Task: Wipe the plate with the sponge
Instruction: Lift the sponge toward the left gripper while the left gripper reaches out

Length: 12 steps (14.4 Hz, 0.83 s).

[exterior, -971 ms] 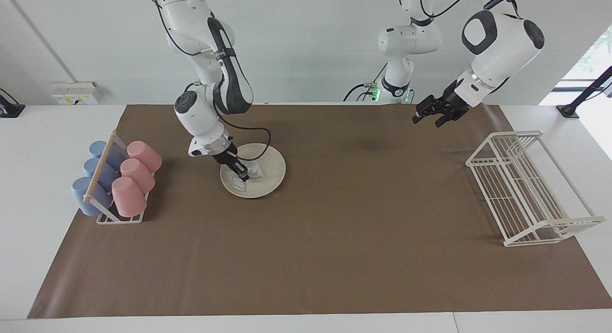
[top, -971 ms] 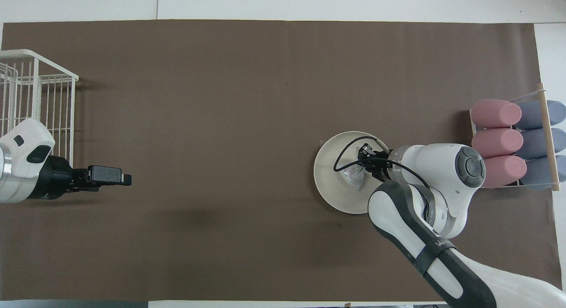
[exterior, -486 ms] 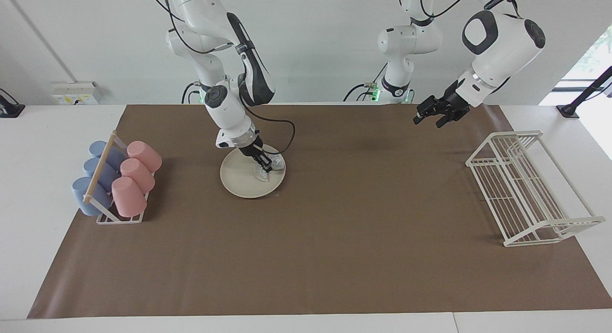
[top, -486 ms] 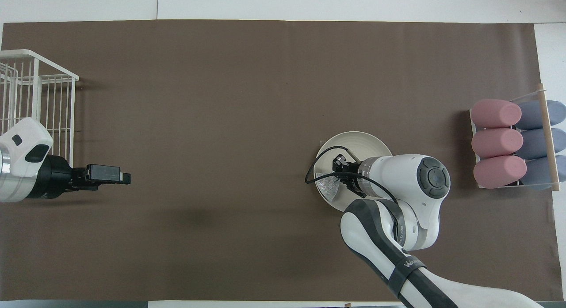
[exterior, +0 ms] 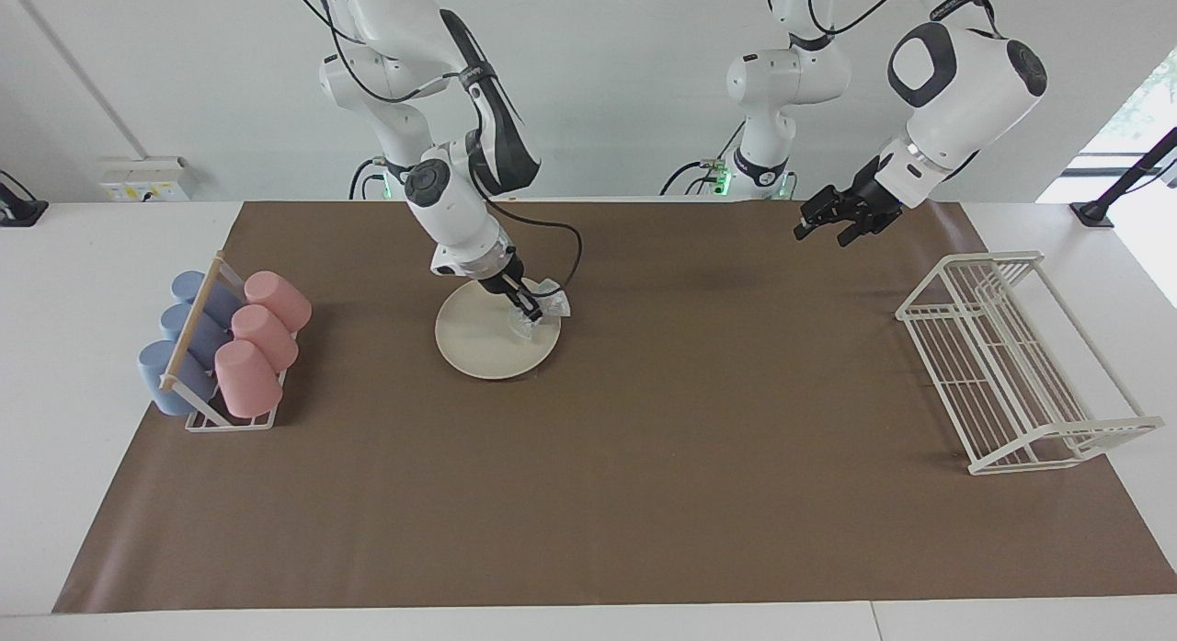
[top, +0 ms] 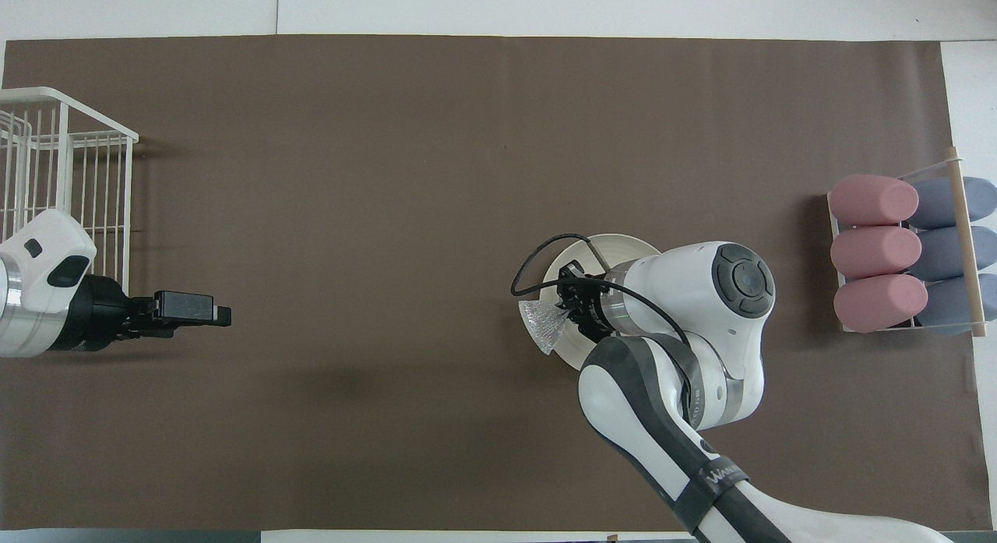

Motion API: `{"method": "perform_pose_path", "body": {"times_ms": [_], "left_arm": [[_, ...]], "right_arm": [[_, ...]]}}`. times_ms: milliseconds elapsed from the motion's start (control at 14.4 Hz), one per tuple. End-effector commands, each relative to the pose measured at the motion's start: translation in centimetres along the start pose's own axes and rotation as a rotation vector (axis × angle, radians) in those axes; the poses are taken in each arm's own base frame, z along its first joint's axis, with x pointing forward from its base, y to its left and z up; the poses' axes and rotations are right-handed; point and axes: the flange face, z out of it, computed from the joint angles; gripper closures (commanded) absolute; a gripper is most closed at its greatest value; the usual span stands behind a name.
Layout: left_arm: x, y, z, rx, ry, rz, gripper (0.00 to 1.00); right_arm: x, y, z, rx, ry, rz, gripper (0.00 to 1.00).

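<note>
Wiping well under way: right gripper (exterior: 531, 311), clamped shut on the sponge (exterior: 550, 309), presses it at the plate (exterior: 487, 347)'s two-o'clock rim in the facing view, while the open-fingered left gripper (exterior: 821, 222) waits aloft.

Both arms (exterior: 956, 80) were glossy white with dark grey joint panels; black grippers (exterior: 839, 220); black cable (exterior: 552, 246) looped along right wrist
</note>
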Motion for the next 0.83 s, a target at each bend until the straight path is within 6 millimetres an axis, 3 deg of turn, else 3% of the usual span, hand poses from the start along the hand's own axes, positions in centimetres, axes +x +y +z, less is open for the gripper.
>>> {"method": "perform_pose_path", "body": {"times_ms": [0, 277, 486, 555, 763], "left_arm": [[-0.1, -0.1, -0.2, -0.030, 0.004, -0.055, 0.00], [-0.3, 1.5, -0.4, -0.295, -0.017, -0.131, 0.00], [-0.2, 3.0, -0.8, -0.491, -0.015, -0.178, 0.00], [-0.5, 3.3, -0.4, -0.560, -0.024, -0.201, 0.00], [-1.5, 4.2, 0.1, -0.744, -0.039, -0.252, 0.00]], "right_arm": [[-5.0, -3.6, -3.4, -0.024, 0.028, 0.065, 1.00], [-13.7, -6.9, -10.6, -0.091, 0.225, 0.071, 1.00], [-15.9, -7.2, -14.6, -0.099, 0.223, 0.129, 1.00], [-16.5, -7.3, -15.3, -0.096, 0.223, 0.157, 1.00], [-19.1, -7.1, -14.4, -0.066, 0.213, 0.228, 1.00]]}}
